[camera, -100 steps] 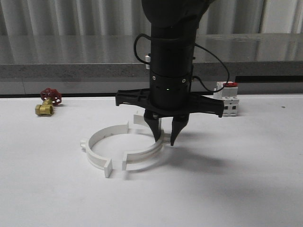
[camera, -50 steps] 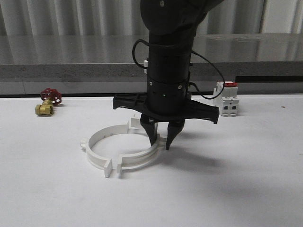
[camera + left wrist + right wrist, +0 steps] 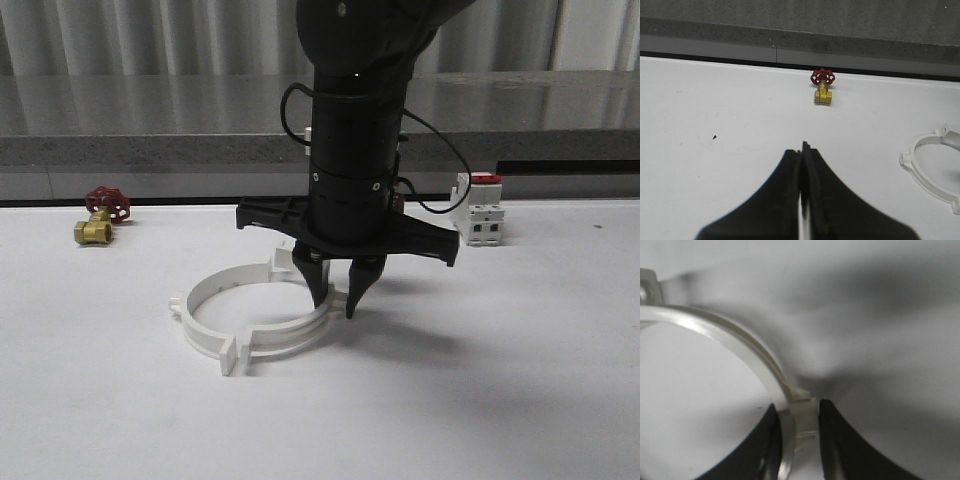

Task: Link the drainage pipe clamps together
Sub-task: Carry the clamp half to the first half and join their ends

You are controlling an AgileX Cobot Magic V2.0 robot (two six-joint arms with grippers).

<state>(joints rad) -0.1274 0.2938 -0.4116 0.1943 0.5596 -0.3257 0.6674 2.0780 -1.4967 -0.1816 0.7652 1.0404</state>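
**A:** Front view: right gripper (image 3: 336,298) pinches the right half-ring (image 3: 300,325), mid-table. Its near tab sits just beside the left half-ring (image 3: 205,310) tab. My guess: any twist and the tabs ride past each other instead of mating.

**B:** Left wrist view: left gripper (image 3: 801,190) is clenched on nothing, well apart from the ring, valve (image 3: 822,90) far off. So nothing braces the left half; a push could just slide it.

**A:** Right wrist view: fingers (image 3: 837,440) hug the band's (image 3: 797,422) edge. Thin grip, could slip.
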